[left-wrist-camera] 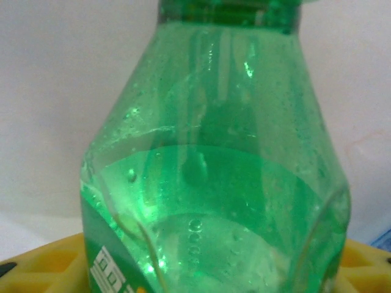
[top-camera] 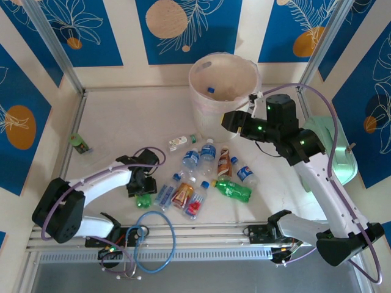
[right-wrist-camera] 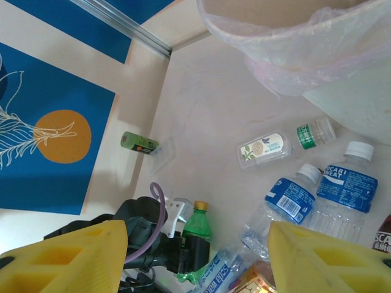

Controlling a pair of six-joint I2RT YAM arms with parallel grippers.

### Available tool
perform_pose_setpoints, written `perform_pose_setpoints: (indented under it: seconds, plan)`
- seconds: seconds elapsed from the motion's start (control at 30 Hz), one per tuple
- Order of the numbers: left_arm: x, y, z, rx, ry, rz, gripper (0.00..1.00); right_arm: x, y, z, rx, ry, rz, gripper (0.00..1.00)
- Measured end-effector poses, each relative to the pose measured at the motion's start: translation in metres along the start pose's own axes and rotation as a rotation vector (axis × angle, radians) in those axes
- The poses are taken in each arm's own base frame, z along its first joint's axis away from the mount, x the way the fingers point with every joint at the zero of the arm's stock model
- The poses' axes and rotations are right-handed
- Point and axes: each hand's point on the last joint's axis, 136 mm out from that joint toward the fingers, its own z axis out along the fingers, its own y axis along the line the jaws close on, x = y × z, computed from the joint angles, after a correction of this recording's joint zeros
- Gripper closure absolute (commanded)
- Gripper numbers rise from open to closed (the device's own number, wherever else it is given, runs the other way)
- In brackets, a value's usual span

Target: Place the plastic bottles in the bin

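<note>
Far to the left, a small green bottle (top-camera: 79,143) lies alone on the table (top-camera: 122,116), close to the side wall and well apart from the others. Next comes the left hand (top-camera: 143,190), low over the near left part of the table. It is closing on a green bottle (left-wrist-camera: 208,183) with a yellowish cap, and its yellow pads (left-wrist-camera: 43,262) are on both sides of the bottle. Just to the right, the loose bottles (top-camera: 191,159) lie scattered in a cluster mid-table. Those with blue labels are the most numerous. Among them are an orange-labelled bottle (top-camera: 182,194) and a red-labelled bottle (top-camera: 195,204) near the front, and a clear bottle with a white label (top-camera: 178,142) at the back. A brown-labelled bottle (top-camera: 223,162) lies further right, and a second green bottle (top-camera: 233,190) lies on its side at the right front of the group. Behind the cluster stands the bin (top-camera: 201,101), with its thin plastic liner folded over the rim. A blue-capped bottle (top-camera: 211,90) lies inside it. The right hand (top-camera: 227,119) hangs beside the bin's near right wall, above the table. Its yellow pads (right-wrist-camera: 79,256) are well apart with nothing between them. A mint-green box (top-camera: 336,159) sits at the far right edge.
</note>
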Motion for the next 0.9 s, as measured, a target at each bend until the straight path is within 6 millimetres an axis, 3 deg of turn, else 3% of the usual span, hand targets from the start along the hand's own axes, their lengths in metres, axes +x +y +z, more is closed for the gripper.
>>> perform_pose_setpoints:
  seconds: [0.13,0.23,0.3,0.47,0.63,0.73,0.9]
  plan:
    - [-0.003,-0.002,-0.006,0.011,-0.014,0.01,0.48,0.003,-0.004,0.002,0.007,0.009,0.011,0.37]
    - [-0.014,-0.01,-0.028,0.048,-0.063,0.023,0.49,0.003,-0.003,0.001,0.005,0.006,0.016,0.37]
    - [-0.027,-0.021,-0.051,0.093,-0.119,0.042,0.49,0.003,-0.002,0.001,0.002,0.004,0.02,0.37]
    - [-0.068,-0.059,-0.135,0.26,-0.315,0.133,0.48,0.002,0.002,0.0,-0.016,0.003,0.033,0.37]
    - [-0.083,-0.1,-0.213,0.497,-0.473,0.269,0.46,0.006,0.016,0.004,-0.071,0.04,0.04,0.37]
    - [-0.082,-0.122,-0.236,0.612,-0.508,0.356,0.46,0.01,0.028,0.009,-0.108,0.07,0.029,0.37]
    - [-0.072,-0.145,-0.248,0.729,-0.505,0.481,0.43,0.018,0.046,0.019,-0.15,0.108,0.01,0.37]
